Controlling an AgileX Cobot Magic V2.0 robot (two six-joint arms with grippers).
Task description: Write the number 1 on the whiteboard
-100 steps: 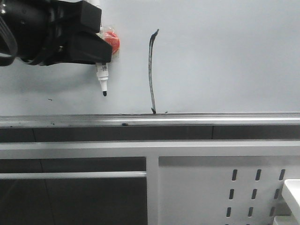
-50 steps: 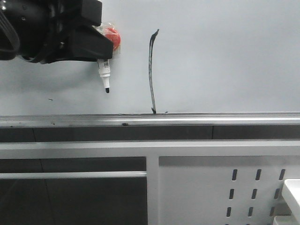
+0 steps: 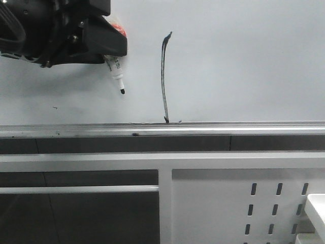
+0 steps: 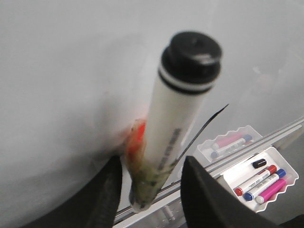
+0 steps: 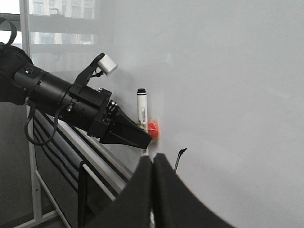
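Observation:
The number 1 [image 3: 163,76] is a thin dark stroke with a hooked top on the whiteboard [image 3: 244,66], ending at the silver strip [image 3: 228,127]. My left gripper [image 3: 109,48] is at the board's upper left, shut on a white black-tipped marker [image 3: 118,73] that has red wrapping. The marker tilts, tip down, left of the stroke and apart from it. In the left wrist view the marker [image 4: 175,109] runs between my fingers [image 4: 102,199], with the stroke [image 4: 211,121] behind. My right gripper [image 5: 153,159] is shut and empty, back from the board, and sees the left gripper [image 5: 118,130] and the stroke [image 5: 178,156].
A white panel with slotted holes [image 3: 254,203] sits below the board at the right. A white tray's corner [image 3: 317,208] shows at the lower right. The left wrist view shows this tray [image 4: 256,180] with several coloured markers, mirrored in the board.
My left gripper has moved up and a little to the right. The marker tip has risen and swung right, so the marker now tilts. The stroke is unchanged.

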